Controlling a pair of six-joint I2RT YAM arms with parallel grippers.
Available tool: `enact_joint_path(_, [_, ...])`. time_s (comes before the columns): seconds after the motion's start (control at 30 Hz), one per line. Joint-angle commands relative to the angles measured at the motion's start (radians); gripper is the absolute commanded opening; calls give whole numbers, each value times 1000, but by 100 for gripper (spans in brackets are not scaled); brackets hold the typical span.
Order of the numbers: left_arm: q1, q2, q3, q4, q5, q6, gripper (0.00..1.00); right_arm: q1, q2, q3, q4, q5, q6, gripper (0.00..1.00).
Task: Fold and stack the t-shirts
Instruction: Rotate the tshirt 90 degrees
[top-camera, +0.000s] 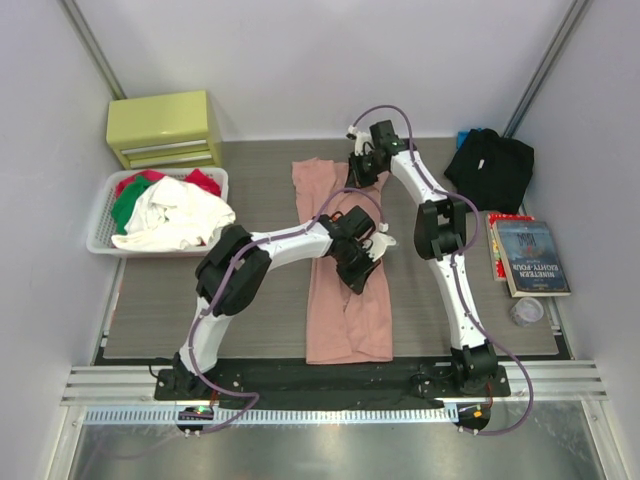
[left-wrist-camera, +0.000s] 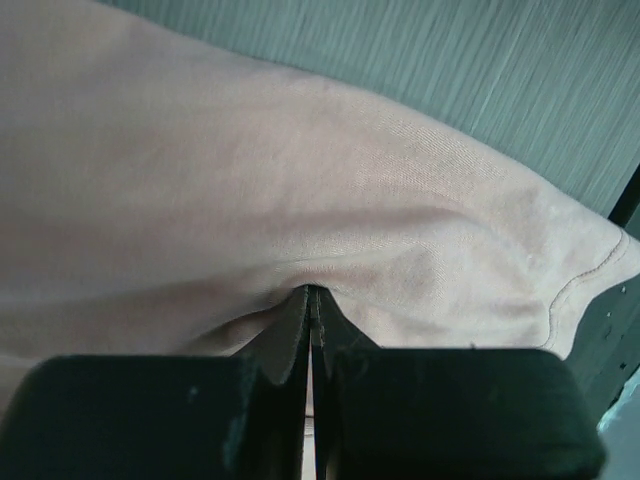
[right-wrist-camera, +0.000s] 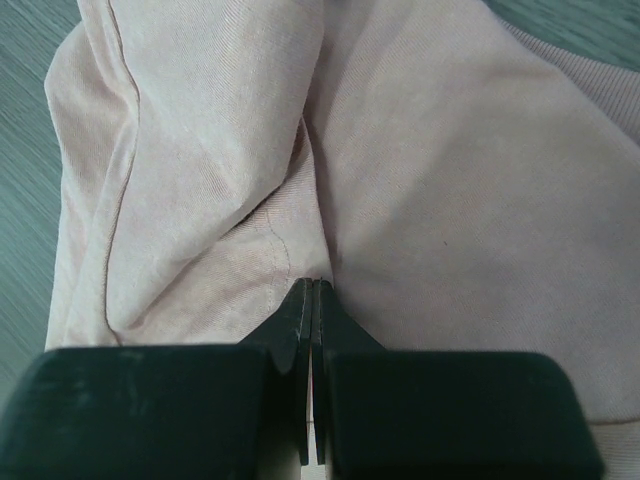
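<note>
left claw (left-wrist-camera: 310, 292) pressed together, pinching fold of salmon-pink t-shirt (top-camera: 345, 300) at mid-length. right claw (right-wrist-camera: 313, 283) likewise pressed together, pinching cloth near shirt's far end. shirt lies as long narrow strip along bench (top-camera: 250, 320) centre. black t-shirt (top-camera: 490, 168) crumpled at far right, well apart.

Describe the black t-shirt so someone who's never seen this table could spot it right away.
Look at the grey mat and follow it to the far right corner, just beyond the book. The black t-shirt sits there in a crumpled heap. It is the only dark garment; the salmon-pink t-shirt lies stretched out down the middle.
</note>
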Motion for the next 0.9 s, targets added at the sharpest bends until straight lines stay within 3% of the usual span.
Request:
enact_joint_path(0.0, [-9, 70, 87, -10, 6, -8, 0, -9, 25, -82, -15, 73, -48, 1])
enact_joint_path(0.3, [-7, -10, 9, 30, -58, 10, 0, -11, -49, -150, 61, 52, -45, 1])
enact_joint_path(0.43, [-7, -100, -8, 8, -98, 41, 0, -9, -190, -251, 129, 41, -34, 1])
enact_joint_path(0.7, [-27, -301, -17, -76, -190, 76, 0, 2, -490, -335, 100, 26, -31, 1])
enact_joint_path(0.87, [-26, -459, -72, -69, -316, 128, 0, 31, -751, -576, 63, 7, -52, 1])
